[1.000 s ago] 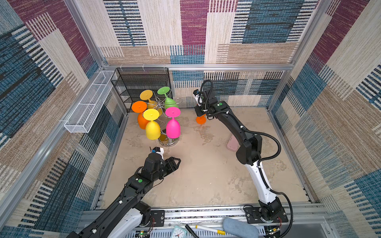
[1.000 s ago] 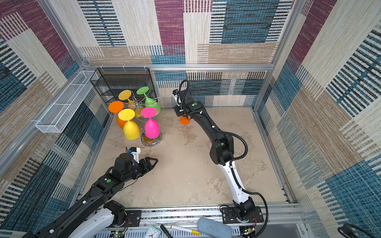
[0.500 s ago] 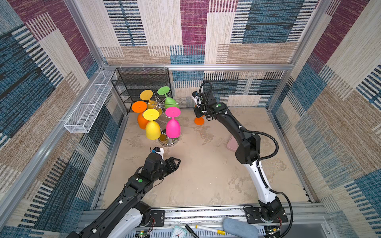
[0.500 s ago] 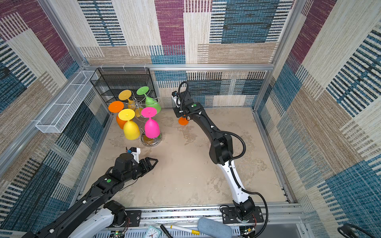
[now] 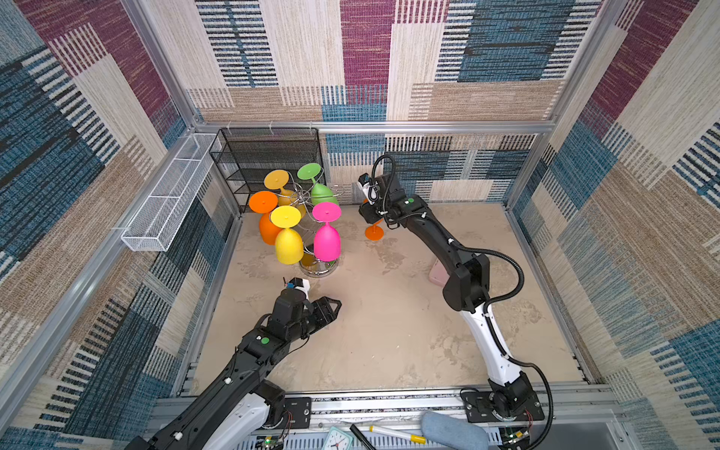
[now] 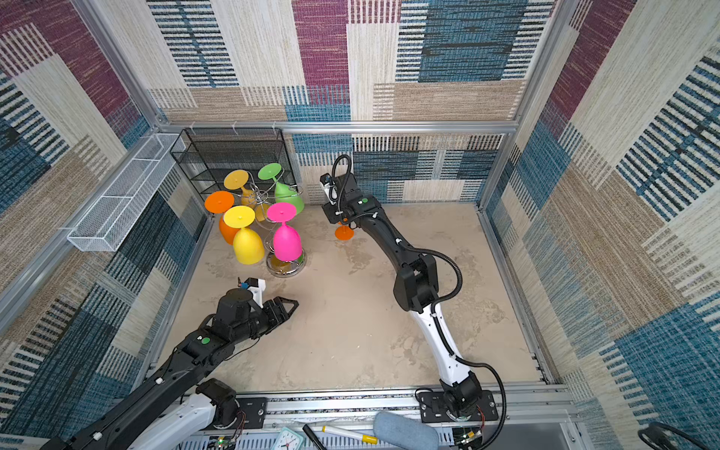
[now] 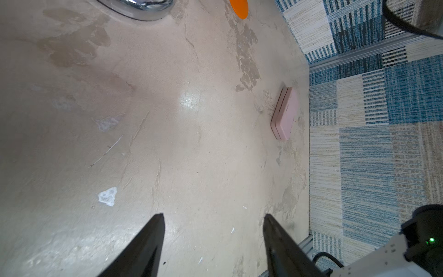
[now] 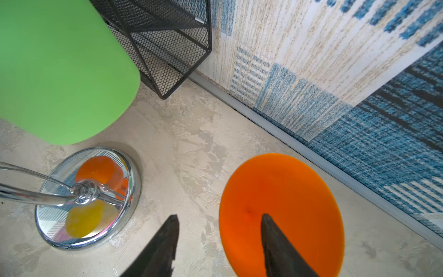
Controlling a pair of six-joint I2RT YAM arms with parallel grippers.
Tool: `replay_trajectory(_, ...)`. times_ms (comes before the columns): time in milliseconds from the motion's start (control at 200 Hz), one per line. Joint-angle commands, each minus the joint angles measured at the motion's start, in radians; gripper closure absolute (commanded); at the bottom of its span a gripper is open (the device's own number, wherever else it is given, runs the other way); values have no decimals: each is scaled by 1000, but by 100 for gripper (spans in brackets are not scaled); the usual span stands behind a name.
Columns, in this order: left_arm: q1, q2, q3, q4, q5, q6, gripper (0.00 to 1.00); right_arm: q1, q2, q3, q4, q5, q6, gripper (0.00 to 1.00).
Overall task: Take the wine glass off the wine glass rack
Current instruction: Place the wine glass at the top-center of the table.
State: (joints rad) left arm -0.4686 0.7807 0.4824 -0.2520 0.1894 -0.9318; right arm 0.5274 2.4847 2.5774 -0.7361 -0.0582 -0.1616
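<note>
The chrome wine glass rack (image 5: 311, 196) stands at the back left on its round mirrored base (image 8: 84, 194). Several coloured glasses hang upside down from it, among them a pink one (image 5: 326, 241), a yellow one (image 5: 288, 243) and a green one (image 8: 60, 72). To its right, near the back wall, is an orange wine glass (image 5: 374, 232), off the rack. Its bowl, round foot (image 8: 280, 215) and a bit of stem show. My right gripper (image 8: 219, 215) hovers over it, open, one fingertip over the bowl and its rim between the jaws. My left gripper (image 7: 213, 215) is open and empty in front of the rack.
A black mesh shelf unit (image 5: 269, 156) stands in the back left corner behind the rack. A long white mesh basket (image 5: 167, 195) hangs on the left wall. A flat pink case (image 7: 285, 112) lies on the table under the right arm. Walls close in on three sides.
My right gripper has shifted a little toward the back left and its jaws have opened off the orange wine glass. The left arm has not moved.
</note>
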Motion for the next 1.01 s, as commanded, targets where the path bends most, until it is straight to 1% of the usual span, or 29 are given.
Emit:
replay_trajectory(0, 0, -18, 17, -21, -14, 42, 32, 0, -39, 1, 65, 14, -7, 33)
replay_trajectory(105, 1, -58, 25, -69, -31, 53, 32, 0, -75, -5, 91, 58, 7, 22)
replay_trajectory(190, 0, -106, 29, -119, -46, 60, 32, 0, -117, -21, 109, 79, 22, 18)
replay_trajectory(275, 1, -166, 33, -179, -66, 63, 31, 0, -178, -79, 137, 100, 44, 15)
replay_trajectory(356, 0, -228, 35, -245, -85, 67, 31, 1, -251, -176, 178, 125, 77, 14)
replay_trajectory(461, 0, -303, 35, -323, -106, 73, 31, 0, -377, -348, 257, 147, 135, 14)
replay_trajectory(641, 0, -367, 33, -395, -112, 99, 30, 0, -630, -664, 393, 149, 296, 15)
replay_trajectory(746, 0, -365, 38, -396, -103, 155, 30, 0, -787, -860, 481, 93, 402, 14)
replay_trajectory(816, -1, -348, 50, -397, -109, 211, 30, 1, -887, -972, 549, 26, 488, 14)
replay_trajectory(856, -1, -334, 59, -397, -113, 230, 30, 0, -937, -1063, 592, -22, 544, 15)
replay_trajectory(942, -1, -294, 81, -376, -96, 272, 31, 2, -1016, -1186, 681, -124, 668, 16)
replay_trajectory(1002, 0, -263, 107, -374, -93, 305, 32, 5, -1052, -1252, 736, -173, 749, 16)
